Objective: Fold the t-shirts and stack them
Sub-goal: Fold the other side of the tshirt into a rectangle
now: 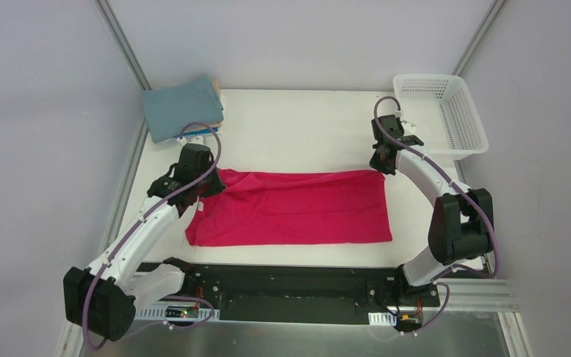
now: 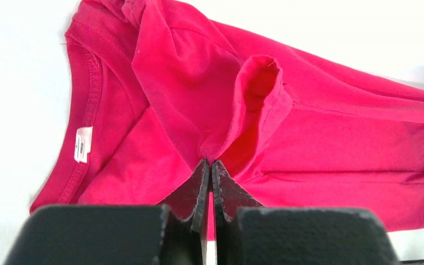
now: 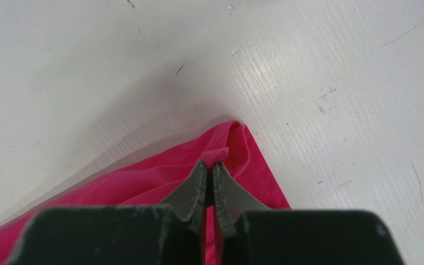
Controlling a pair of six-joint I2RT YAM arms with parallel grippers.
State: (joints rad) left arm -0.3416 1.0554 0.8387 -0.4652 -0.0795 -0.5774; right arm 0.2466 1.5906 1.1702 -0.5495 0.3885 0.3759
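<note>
Right at the lens, the left gripper (image 2: pixel 210 165) is seen closed tight, a pinch of cloth clamped between its black tips. What is gripped is the crimson-pink t-shirt (image 1: pixel 297 208), caught at a raised fold by the sleeve, and the white neck label (image 2: pixel 83 144) is shown off to the left inside the collar. Over on the other side, the right gripper (image 3: pixel 210 164) is likewise clamped shut on the shirt, this time on its far right corner, which is bunched up at the tips.

From above, the shirt is laid out as a long, wide band across the middle of the table (image 1: pixel 305 126), collar end to the left, stretched between the two arms. At the far left corner, a folded stack (image 1: pixel 178 108) is parked, its top shirt dusty teal-grey with tan and blue edges showing beneath, well apart from the crimson one. At the far right corner, a white mesh basket (image 1: pixel 425 78) is set, just behind the right arm.
</note>
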